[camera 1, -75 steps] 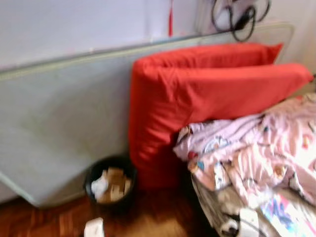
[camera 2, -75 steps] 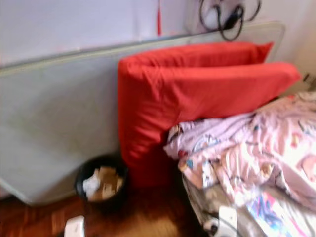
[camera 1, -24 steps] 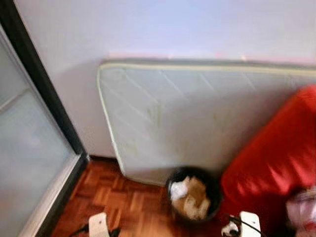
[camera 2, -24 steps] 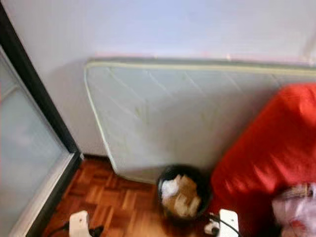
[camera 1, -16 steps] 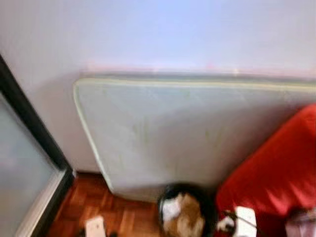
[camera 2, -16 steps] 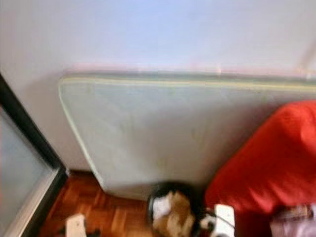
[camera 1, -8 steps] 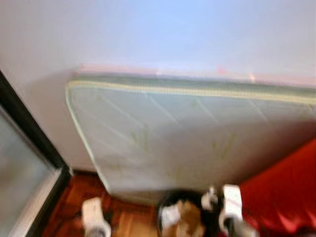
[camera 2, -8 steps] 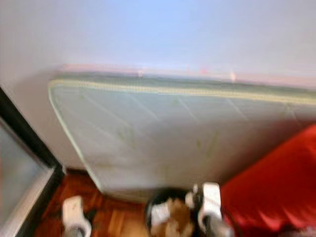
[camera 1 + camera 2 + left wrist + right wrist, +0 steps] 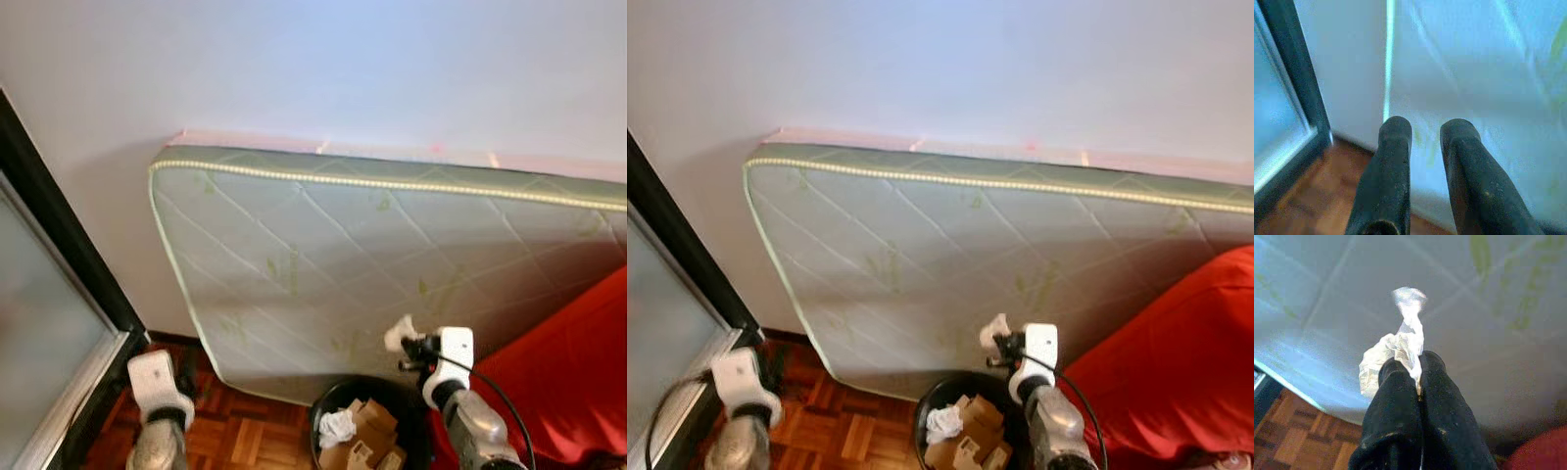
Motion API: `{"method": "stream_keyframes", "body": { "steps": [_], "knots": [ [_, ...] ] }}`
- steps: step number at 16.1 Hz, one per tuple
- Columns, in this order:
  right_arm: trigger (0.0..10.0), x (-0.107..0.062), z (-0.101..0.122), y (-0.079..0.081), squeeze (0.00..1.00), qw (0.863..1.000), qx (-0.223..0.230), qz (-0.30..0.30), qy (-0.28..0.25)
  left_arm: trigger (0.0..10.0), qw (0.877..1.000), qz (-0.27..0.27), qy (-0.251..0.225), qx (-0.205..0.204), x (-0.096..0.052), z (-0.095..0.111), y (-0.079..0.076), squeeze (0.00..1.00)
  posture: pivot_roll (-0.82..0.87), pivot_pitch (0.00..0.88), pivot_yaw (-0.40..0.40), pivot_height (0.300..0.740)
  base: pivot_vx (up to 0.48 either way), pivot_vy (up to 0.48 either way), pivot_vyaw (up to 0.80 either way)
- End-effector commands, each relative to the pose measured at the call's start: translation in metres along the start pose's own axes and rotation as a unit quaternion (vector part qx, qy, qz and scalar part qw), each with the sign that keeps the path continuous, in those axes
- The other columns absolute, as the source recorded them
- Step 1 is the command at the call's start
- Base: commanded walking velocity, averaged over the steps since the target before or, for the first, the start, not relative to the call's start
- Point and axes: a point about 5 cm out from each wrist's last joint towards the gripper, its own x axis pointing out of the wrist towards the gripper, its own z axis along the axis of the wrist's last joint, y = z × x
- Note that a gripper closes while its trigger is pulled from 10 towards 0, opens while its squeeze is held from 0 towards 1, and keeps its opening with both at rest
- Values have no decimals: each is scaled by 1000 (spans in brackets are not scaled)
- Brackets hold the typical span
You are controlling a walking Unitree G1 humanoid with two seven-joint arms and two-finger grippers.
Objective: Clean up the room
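Note:
A crumpled white tissue point(image 9: 1396, 345) is pinched between my right gripper's point(image 9: 1418, 364) black fingertips. In the eye views this gripper point(image 9: 409, 348) hangs with the tissue point(image 9: 399, 332) just above the far rim of a black waste bin point(image 9: 321, 411). The bin stands on the floor against a mattress and holds cardboard scraps and a white wad. My left gripper point(image 9: 1425, 129) has a small gap between its fingers and nothing in it. It points at the mattress's lower corner, and its arm point(image 9: 157, 392) is raised at the lower left.
A pale quilted mattress point(image 9: 343, 264) leans on edge against the white wall. A red cushion point(image 9: 568, 372) sits right of the bin. A dark-framed glass door point(image 9: 59, 264) is at the left. Parquet floor point(image 9: 235, 436) lies between door and bin.
The camera has turned left from the bed toward the mattress and bin. Both arms have risen into view, the right one carrying the tissue up over the bin.

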Motion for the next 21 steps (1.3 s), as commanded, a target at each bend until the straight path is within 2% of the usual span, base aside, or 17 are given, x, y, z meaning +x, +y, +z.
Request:
{"method": "stream_keyframes", "body": {
  "steps": [1, 6, 9, 14, 21],
  "knots": [
    [10000, -1, 1, -1, 0, 1000, 7, -5, -12, 10000, 1000, -9, -17, 4, 2, 6, -7, 0, 84, 0, -21, 740, 0, 0, 0],
    [10000, -1, 0, 5, 0, 1000, 16, -10, -25, 10000, 999, -28, -43, 8, 7, 24, -21, 0, 81, 0, -2, 740, 0, 0, 0],
    [10000, 2, 3, 6, 0, 1000, 7, -10, -21, 10000, 999, -29, -42, 8, 7, 24, -22, 0, 81, 0, -5, 740, 0, 0, 0],
    [10000, 1, 4, 2, 0, 1000, 2, -14, -16, 10000, 999, -26, -31, 5, 4, 23, -21, 0, 85, 0, -13, 681, 0, 0, 0],
    [10000, 1, 1, 2, 0, 1000, -3, -12, -6, 10000, 999, -27, -26, 5, 4, 23, -20, 0, 86, 0, -15, 681, 0, 0, 0]
  ]
}}
